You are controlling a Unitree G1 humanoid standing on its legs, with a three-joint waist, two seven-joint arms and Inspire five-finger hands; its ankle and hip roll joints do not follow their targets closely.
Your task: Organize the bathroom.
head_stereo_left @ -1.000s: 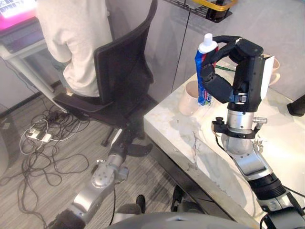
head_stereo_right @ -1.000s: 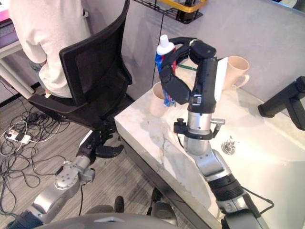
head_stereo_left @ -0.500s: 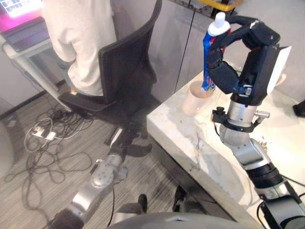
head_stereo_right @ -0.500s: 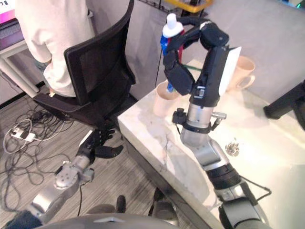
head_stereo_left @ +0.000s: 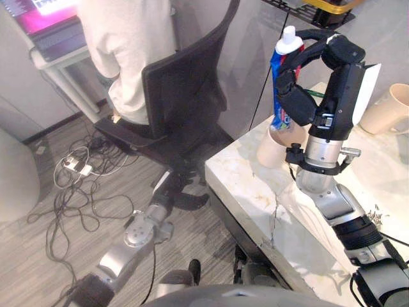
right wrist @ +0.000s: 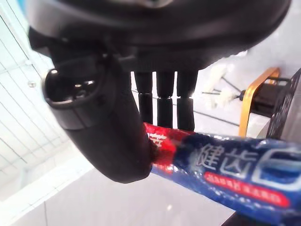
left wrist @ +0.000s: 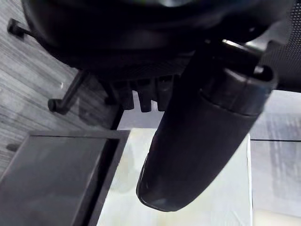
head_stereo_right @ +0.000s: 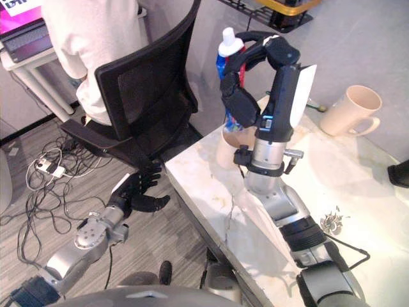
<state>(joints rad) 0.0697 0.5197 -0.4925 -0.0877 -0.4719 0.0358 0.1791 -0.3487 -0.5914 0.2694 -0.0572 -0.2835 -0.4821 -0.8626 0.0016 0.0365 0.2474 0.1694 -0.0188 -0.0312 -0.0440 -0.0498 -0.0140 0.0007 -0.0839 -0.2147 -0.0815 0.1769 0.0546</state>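
Dark right hand (head_stereo_left: 300,83) pinches the blue-and-red toothpaste tube with white cap (head_stereo_left: 282,77) near its upper part, cap up, tail hanging into the beige cup (head_stereo_left: 276,146) at the marble tabletop (head_stereo_left: 255,185) edge. Tube looks light, soft, likely slick; grip the stiffer shoulder. Left hand (head_stereo_right: 142,192) hangs relaxed, holding nothing, over the floor.

Glossy plastic toothpaste tube (head_stereo_left: 278,89), polished veined marble counter (head_stereo_left: 358,173), matt mesh office chair (head_stereo_left: 182,96), matt ceramic-looking mug (head_stereo_right: 348,110).
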